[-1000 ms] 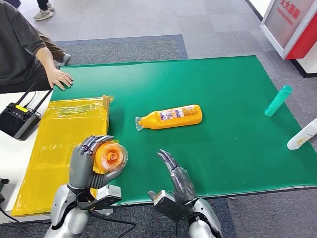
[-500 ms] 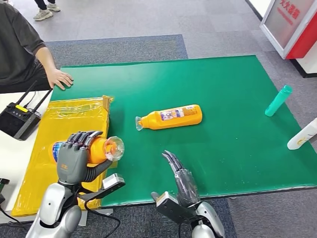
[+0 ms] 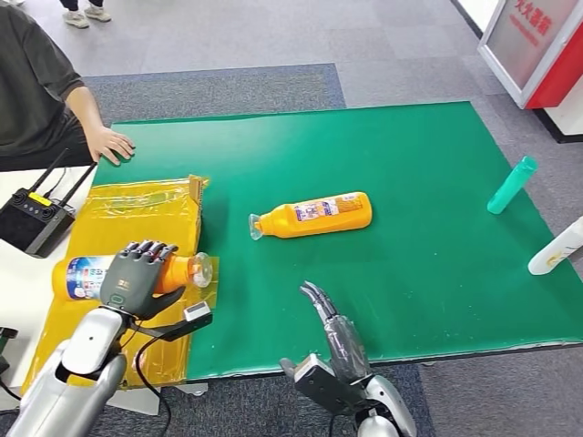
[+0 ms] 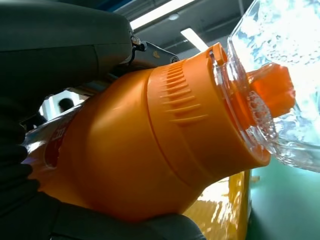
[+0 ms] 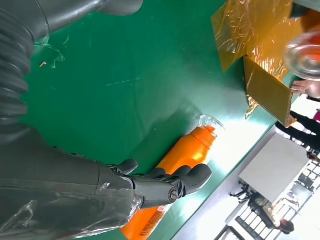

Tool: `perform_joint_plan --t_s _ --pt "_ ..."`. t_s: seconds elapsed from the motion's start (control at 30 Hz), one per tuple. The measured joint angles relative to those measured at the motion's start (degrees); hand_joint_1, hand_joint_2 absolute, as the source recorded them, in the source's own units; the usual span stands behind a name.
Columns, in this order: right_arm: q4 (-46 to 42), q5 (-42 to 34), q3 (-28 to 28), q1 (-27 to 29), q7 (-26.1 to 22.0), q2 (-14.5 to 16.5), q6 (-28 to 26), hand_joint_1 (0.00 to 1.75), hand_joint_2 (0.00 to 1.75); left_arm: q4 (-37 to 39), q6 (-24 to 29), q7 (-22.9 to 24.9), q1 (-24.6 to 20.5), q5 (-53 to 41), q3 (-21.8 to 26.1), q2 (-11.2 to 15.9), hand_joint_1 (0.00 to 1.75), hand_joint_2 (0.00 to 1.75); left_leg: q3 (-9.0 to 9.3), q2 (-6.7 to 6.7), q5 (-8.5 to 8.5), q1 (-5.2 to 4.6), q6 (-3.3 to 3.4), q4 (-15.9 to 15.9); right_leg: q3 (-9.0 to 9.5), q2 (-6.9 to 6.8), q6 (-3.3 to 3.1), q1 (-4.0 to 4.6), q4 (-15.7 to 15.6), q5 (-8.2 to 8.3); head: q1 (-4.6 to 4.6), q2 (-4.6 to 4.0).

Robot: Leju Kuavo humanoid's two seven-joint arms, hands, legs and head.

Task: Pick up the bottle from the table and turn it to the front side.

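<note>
Bottle of orange plastic with a clear cap (image 3: 130, 271), the one the task concerns, now lies level in the left hand (image 3: 138, 276), held above the yellow film-wrapped cardboard sheet (image 3: 130, 218) at the left end of the green table (image 3: 426, 273). A second ago its cap faced the camera end-on; half a second ago it had swung partly sideways; now it points its cap to the robot's right and shows a white and blue label on the body near its base. The left hand wraps the orange shoulder of the bottle, fingers over the top and thumb beneath, and the left wrist view shows that grip close behind the cap. The turn therefore looks well under way or nearly done, though whether this label is the front side I cannot tell. The right hand (image 3: 333, 328) hovers at the near table edge holding nothing, fingers loosely apart, and has barely moved. A second orange bottle (image 3: 312, 215) lies untouched mid-table, with a teal bottle (image 3: 512, 184) and a white bottle (image 3: 557, 247) at the far right. A person's hand (image 3: 110, 146) rests on the table's far left corner, beside a black controller (image 3: 31, 218).
</note>
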Motion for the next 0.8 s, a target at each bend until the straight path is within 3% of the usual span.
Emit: perform_joint_plan --t_s 0.47,0.53,0.57,0.63,0.7,0.8 --pt "0.9 -1.5 0.1 0.0 -0.6 -0.2 -0.1 0.00 1.75 11.5 -0.4 -2.1 -4.9 0.0 -4.7 2.4 1.73 1.75 -0.01 0.00 -0.01 -0.01 0.00 0.0 -0.02 0.01 0.00 0.00 0.0 0.00 -0.01 0.00" --pt "1.0 -1.6 0.2 0.0 -0.6 -0.3 -0.1 0.00 1.75 12.2 -0.6 -2.3 -5.3 0.0 -5.0 2.4 1.44 1.75 -0.01 0.00 -0.01 -0.01 0.00 0.0 -0.02 0.01 0.00 0.00 0.0 0.00 -0.01 0.00" --pt "1.0 -1.7 0.3 0.0 -0.6 -0.3 -0.1 0.00 1.75 12.6 -0.9 -2.6 -5.5 0.0 -5.2 2.5 1.20 1.75 -0.01 0.00 -0.01 -0.01 0.00 0.0 -0.02 0.01 0.00 0.00 0.0 0.00 -0.01 0.00" --pt "1.1 -1.8 0.3 0.1 -0.6 -0.3 -0.2 0.00 1.75 13.5 -1.6 -3.0 -5.9 0.1 -5.6 2.4 0.47 1.75 -0.01 0.00 -0.01 -0.01 0.00 0.0 -0.02 0.01 0.00 0.00 0.0 0.00 -0.01 0.00" --pt "1.1 -2.0 0.3 0.1 -0.6 -0.3 -0.3 0.00 1.75 14.5 -1.9 -3.0 -6.3 0.2 -6.2 2.3 0.03 1.75 -0.01 0.00 -0.01 -0.01 0.00 0.0 -0.03 0.01 0.00 -0.01 0.0 0.00 0.00 0.00" --pt "1.1 -2.1 0.4 0.3 -0.6 -0.4 -0.4 0.00 1.75 15.9 -2.0 -2.3 -6.8 0.4 -6.7 1.5 0.00 1.75 -0.01 0.00 -0.01 -0.01 0.01 0.0 -0.02 0.01 0.01 -0.02 0.0 0.00 0.01 0.00"
